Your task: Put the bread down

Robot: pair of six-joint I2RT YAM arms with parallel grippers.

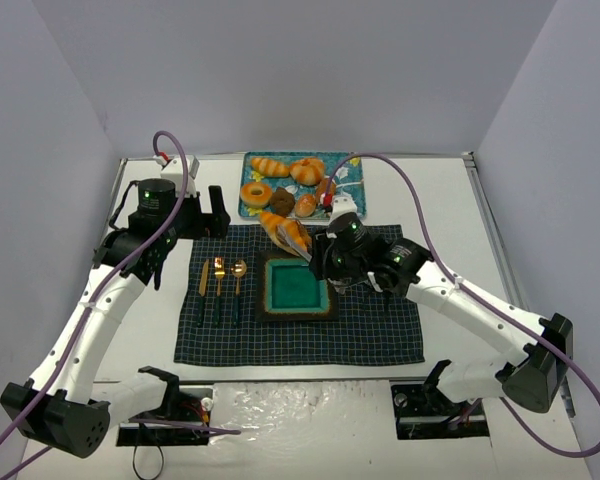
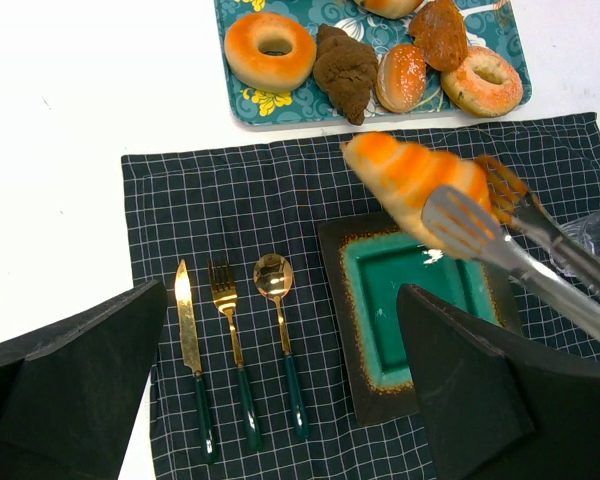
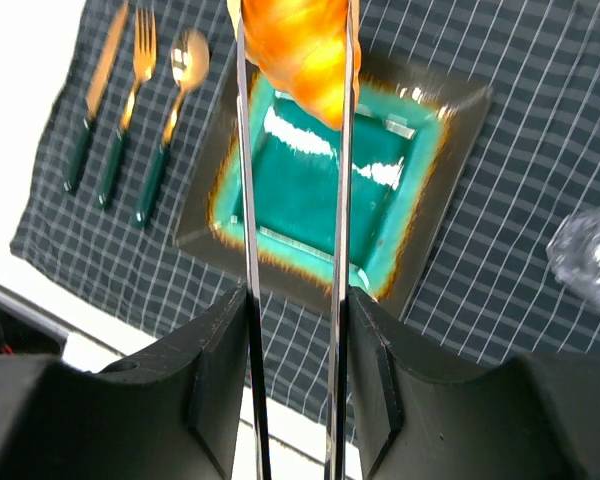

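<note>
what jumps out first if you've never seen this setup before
The golden-orange bread catches the eye first: it is pinched in metal tongs that the right gripper clamps, in the air by the far side of the teal plate. Next come the tray of pastries beyond the checked placemat, and the gold cutlery lined up left of the plate.

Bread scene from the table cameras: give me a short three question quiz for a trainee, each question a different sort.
1. True or false: the bread lies flat on the plate.
2. What does the right pincer grip? A the bread directly, B the tongs, C nothing.
3. Fill in: beside the plate lie a knife, a fork and a ____.
Key: 1 false, the tongs hold it in the air; 2 B; 3 spoon.
</note>
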